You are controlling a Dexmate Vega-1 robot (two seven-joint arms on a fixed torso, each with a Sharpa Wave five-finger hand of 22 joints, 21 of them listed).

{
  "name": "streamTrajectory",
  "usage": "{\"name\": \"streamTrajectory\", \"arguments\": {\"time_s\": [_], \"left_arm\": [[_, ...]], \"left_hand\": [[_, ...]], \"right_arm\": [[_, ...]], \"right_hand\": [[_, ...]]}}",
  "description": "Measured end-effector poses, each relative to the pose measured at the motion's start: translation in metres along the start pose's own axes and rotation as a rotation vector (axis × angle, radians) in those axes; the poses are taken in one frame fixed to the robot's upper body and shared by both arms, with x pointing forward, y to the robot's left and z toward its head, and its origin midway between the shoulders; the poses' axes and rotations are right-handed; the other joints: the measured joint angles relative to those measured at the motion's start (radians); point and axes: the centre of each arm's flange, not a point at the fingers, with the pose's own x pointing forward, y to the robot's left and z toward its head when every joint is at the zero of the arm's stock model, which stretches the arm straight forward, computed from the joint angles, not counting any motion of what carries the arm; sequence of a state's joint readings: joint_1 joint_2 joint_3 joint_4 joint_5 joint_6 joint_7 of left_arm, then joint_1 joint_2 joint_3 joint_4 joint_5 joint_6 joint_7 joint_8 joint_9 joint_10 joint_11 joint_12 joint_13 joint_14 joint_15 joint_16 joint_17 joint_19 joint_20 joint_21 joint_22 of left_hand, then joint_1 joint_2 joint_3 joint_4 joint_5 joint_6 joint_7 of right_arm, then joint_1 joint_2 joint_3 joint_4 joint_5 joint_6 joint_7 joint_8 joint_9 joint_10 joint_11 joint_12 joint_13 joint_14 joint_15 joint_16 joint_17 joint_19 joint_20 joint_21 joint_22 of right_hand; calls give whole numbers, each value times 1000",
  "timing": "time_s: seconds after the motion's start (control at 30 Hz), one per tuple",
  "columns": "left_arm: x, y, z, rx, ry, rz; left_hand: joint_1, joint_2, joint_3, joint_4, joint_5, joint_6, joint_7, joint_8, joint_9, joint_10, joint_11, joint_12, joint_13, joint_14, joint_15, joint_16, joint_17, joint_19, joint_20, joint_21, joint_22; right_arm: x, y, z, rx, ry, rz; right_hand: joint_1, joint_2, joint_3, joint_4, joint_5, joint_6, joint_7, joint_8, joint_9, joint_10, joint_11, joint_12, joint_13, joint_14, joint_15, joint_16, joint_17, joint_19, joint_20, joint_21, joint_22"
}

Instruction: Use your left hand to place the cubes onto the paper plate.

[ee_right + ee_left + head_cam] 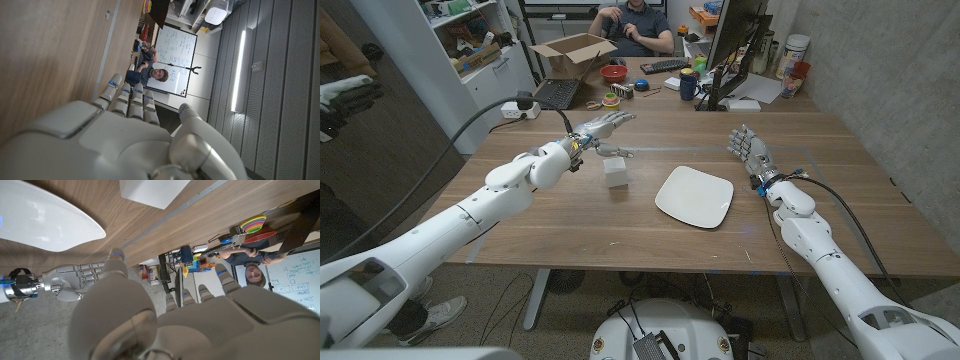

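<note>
A white cube (pixel 617 172) stands on the wooden table (pixel 570 220), just left of the white square paper plate (pixel 695 196). My left hand (pixel 601 131) hovers just behind the cube with fingers spread and nothing in it; its thumb reaches down near the cube's top. In the left wrist view the cube (pixel 152 190) and the plate (pixel 40 220) lie beyond my left hand (pixel 165 325). My right hand (pixel 748 147) hovers level to the right of the plate, fingers apart and empty; the right hand (pixel 70 277) also shows in the left wrist view, and the right hand (pixel 120 135) in its own.
At the table's far edge are a cardboard box (pixel 570 50), a laptop (pixel 555 93), a red bowl (pixel 613 73), a dark mug (pixel 689 87) and a monitor (pixel 735 50). A person (pixel 635 25) sits behind the table. A power strip (pixel 520 105) lies at the far left.
</note>
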State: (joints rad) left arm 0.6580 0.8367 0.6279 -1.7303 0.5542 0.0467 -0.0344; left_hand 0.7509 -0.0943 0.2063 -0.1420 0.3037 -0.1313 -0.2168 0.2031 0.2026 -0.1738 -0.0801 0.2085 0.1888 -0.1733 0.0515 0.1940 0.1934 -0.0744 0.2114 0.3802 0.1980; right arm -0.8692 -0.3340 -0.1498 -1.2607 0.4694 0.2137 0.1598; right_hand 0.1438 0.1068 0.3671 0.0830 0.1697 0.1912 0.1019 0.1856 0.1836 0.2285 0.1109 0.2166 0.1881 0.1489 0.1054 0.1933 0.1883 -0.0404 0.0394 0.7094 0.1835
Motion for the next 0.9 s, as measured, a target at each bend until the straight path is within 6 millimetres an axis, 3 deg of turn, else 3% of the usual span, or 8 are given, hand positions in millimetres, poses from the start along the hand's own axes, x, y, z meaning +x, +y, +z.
{"name": "streamTrajectory", "arguments": {"time_s": [0.4,0.6,0.9], "left_arm": [[3,-2,3,51,9,-83],[6,2,6,66,2,-90],[8,-7,5,87,11,-189]], "left_hand": [[17,9,0,0,0,0,0,5,5,3,-3,10,5,23,-24,13,0,25,-2,5,5],[21,13,-2,2,0,1,0,13,5,4,-4,10,5,28,-19,16,0,26,0,5,5],[29,21,-2,3,0,4,-3,13,4,4,-4,10,5,37,-21,18,5,35,-2,5,4]], "right_arm": [[3,-1,-1,3,2,7],[3,0,-1,4,0,11],[5,-1,-2,7,1,9]], "right_hand": [[0,0,-4,4,0,0,0,0,0,0,0,0,0,2,2,0,0,0,0,0,0],[-5,-5,-4,4,0,0,0,0,0,0,0,0,0,2,2,0,0,0,0,0,0],[-5,-5,-8,8,0,0,0,0,0,0,0,0,0,1,1,0,0,0,0,0,0]]}}
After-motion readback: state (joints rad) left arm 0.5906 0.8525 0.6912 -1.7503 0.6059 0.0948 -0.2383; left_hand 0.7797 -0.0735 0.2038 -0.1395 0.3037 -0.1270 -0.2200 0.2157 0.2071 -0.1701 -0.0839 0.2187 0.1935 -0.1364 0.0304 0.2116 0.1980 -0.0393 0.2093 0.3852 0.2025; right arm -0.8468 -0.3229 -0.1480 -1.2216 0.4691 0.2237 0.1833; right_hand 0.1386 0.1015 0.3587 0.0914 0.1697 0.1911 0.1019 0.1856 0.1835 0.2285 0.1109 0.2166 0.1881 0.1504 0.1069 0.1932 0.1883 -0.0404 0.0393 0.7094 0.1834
